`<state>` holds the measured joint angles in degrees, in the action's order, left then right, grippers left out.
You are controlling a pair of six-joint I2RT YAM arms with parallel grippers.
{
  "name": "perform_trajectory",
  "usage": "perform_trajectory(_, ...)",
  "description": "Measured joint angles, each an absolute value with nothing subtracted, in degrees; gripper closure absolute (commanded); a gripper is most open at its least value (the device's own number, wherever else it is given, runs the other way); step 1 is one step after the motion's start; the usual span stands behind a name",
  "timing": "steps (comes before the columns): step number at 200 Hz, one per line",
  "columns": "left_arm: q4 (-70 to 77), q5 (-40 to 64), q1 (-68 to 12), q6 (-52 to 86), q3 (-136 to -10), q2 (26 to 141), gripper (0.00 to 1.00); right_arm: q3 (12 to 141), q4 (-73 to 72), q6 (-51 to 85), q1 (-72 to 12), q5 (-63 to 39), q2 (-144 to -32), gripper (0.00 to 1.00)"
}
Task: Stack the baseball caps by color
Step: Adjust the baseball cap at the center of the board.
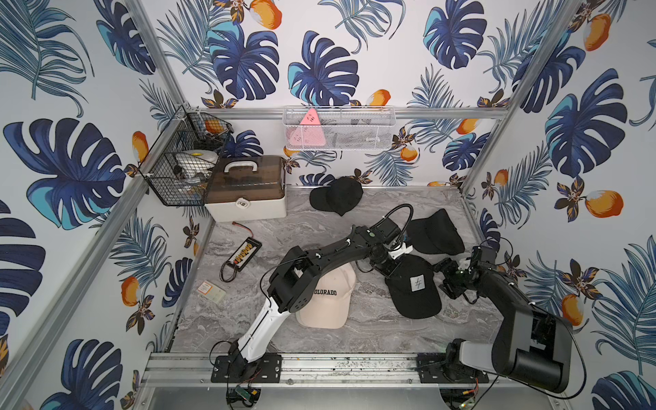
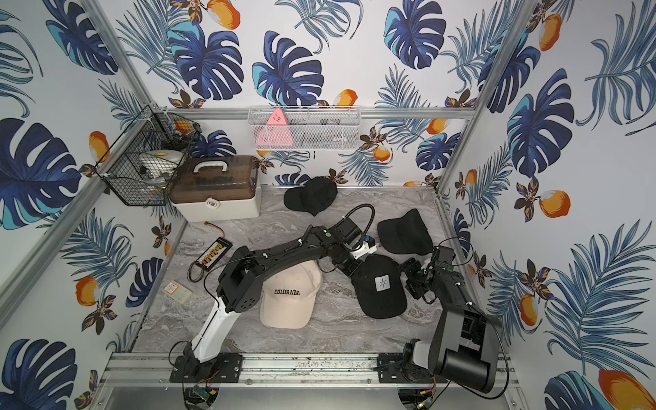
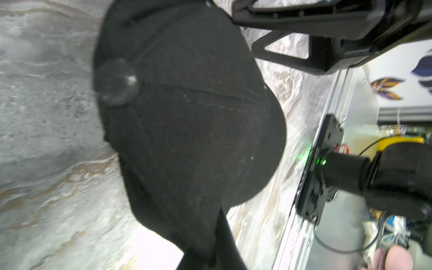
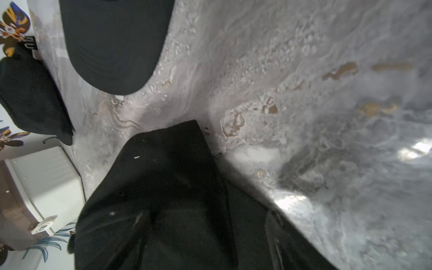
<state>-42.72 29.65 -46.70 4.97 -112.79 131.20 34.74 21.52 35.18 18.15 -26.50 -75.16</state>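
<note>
Black logo cap (image 1: 414, 288), pinched at 11 o'clock by the clamped left gripper (image 1: 394, 267), is best lifted level; right gripper (image 1: 445, 278), at 3 o'clock, wide open, any finger motion not discernible.

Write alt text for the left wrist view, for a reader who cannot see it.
A black cap fills the middle of the frame, its top button showing, on a grey marbled table; its fabric bunches where the shut left end effector pinches it. Part of the right arm reaches in beside the cap.
</note>
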Motion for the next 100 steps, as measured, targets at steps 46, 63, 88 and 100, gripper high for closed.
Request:
perform_trajectory(46,-48.56,26.02,-45.34,-2.96,-117.51,133.58,0.87,29.43,20.91,36.14,17.1,-28.32,-72.62,0.37)
perform_trajectory(63,-48.8,24.25,-45.34,-3.97,-117.75,133.91,0.72,28.12,20.34,36.95,16.03,-28.6,-71.31,0.37)
perform_trajectory(88,-47.51,21.76,-45.23,-4.23,-116.6,133.23,0.41,26.41,19.68,37.54,14.41,-28.91,-69.97,0.37)
perform_trajectory(100,-46.74,20.8,-45.12,-4.14,-115.26,132.18,0.32,25.5,18.57,37.98,13.69,-29.61,-69.6,0.37)
